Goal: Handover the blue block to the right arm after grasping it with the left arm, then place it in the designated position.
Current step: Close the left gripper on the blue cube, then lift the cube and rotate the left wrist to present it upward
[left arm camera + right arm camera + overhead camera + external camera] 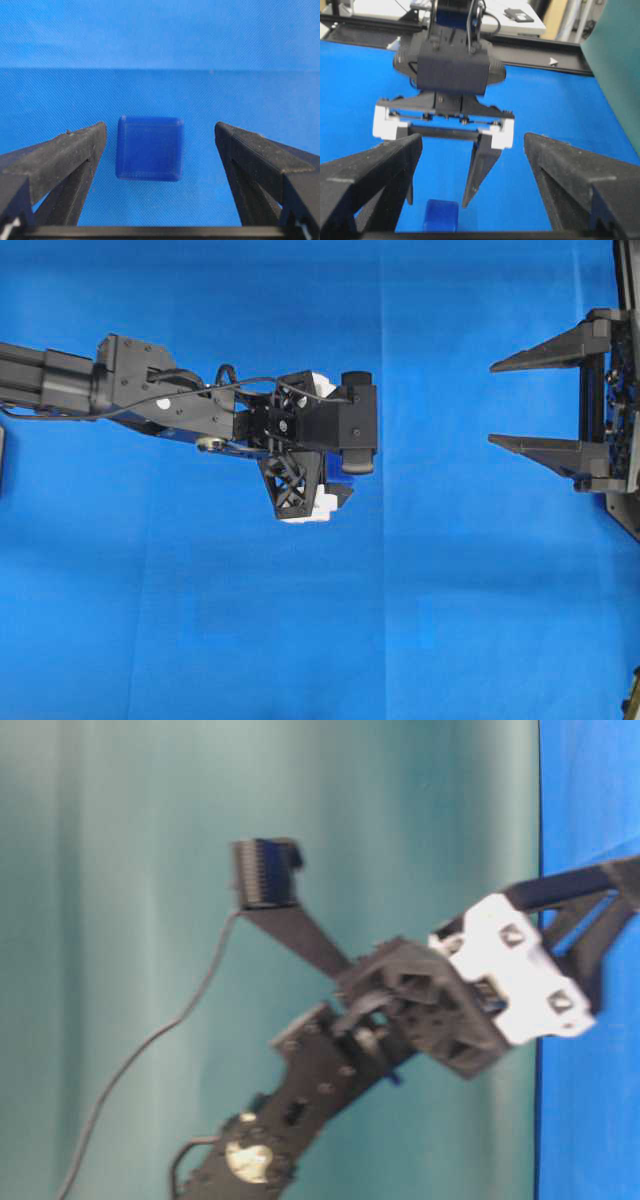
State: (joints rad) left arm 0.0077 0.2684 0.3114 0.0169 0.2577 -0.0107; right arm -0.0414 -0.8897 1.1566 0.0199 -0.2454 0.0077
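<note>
so my left pincer (160,150) is wide open and holding nothing, straddling the blue block (149,148) sitting on the bench (200,640), but it's closer to one finger (75,150), so closing might just nudge it sideways.

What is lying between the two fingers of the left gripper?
In the left wrist view, the blue block sits on the blue cloth between the open left gripper's fingers, touching neither.
</note>
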